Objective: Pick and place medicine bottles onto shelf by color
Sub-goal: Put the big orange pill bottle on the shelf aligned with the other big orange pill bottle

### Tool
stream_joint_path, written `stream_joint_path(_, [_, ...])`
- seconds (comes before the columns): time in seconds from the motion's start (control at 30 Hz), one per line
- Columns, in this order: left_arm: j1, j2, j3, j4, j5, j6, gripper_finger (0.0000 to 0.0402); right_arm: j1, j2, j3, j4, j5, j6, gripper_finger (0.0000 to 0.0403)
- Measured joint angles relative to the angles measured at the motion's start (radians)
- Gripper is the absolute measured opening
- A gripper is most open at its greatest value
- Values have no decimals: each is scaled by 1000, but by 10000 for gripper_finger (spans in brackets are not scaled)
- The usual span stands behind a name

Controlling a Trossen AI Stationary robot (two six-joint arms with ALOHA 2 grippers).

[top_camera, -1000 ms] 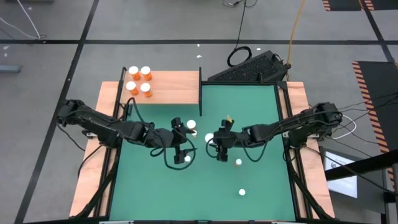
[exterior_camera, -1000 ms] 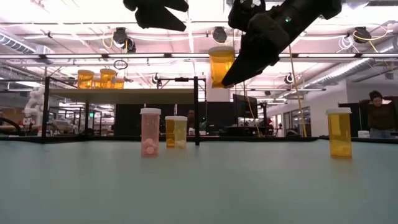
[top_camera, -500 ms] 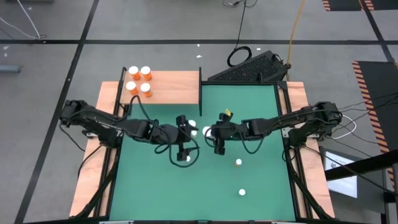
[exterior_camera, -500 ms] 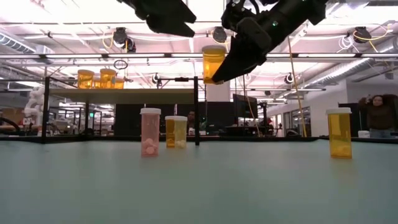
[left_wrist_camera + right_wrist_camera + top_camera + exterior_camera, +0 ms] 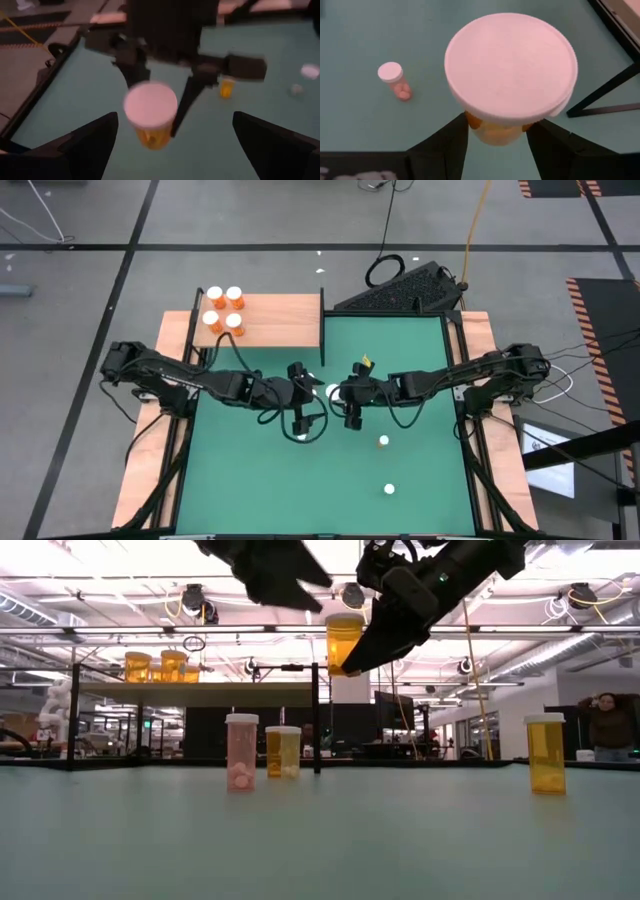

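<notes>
Four orange bottles [image 5: 222, 309] are already set on the shelf [image 5: 275, 321], a fifth bottle [image 5: 345, 641] is clamped aloft in the right hand [image 5: 337, 392], the left hand [image 5: 305, 382] spread just beside it, others left below.

Two matte black, slender, jointed robot arms. The left arm [image 5: 170, 380] carries looping black cables along its length; the right arm [image 5: 480, 375] has a small yellow tag near its wrist, at twelve o'clock. Each ends in two dark, flat, wedge-shaped fingers [image 5: 90, 140].
</notes>
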Motion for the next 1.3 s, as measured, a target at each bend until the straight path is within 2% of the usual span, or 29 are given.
stream_joint_path(0.13, [0,40,72,-14,-2,12,397,0,0,0,13,0,-23,183])
stream_joint_path(0.33, [1,124,186,-179,-21,38,397,-1,0,0,38,-2,-71,183])
stream_joint_path(0.4, [1,142,212,-172,-26,41,397,-1,1,0,43,-3,-77,183])
stream_joint_path(0.7, [10,149,229,-214,-41,59,397,7,-1,0,30,-26,-63,183])
stream_joint_path(0.97, [53,150,229,-252,20,55,397,22,-1,0,30,-24,-56,183])
stream_joint_path(1.3, [57,150,229,-256,24,63,397,27,-1,0,29,-23,-42,183])
